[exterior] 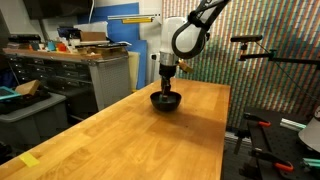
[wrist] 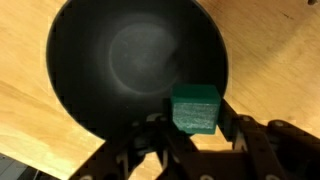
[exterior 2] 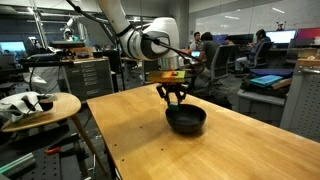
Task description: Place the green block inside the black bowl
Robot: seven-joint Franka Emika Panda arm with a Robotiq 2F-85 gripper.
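The black bowl (exterior: 166, 100) sits on the wooden table, toward the far end, and shows in both exterior views (exterior 2: 186, 120). In the wrist view the bowl (wrist: 130, 60) fills the upper frame and its inside looks empty. My gripper (wrist: 195, 125) is shut on the green block (wrist: 195, 108) and holds it above the bowl's near rim. In the exterior views the gripper (exterior: 166, 88) (exterior 2: 175, 98) hangs just above the bowl. The block is small but visible in the second of them.
The wooden table (exterior: 130, 140) is broad, with bare wood around the bowl. A yellow tape mark (exterior: 30, 160) lies near one corner. A round side table (exterior 2: 40, 105) with items stands beside it. Benches and office desks fill the background.
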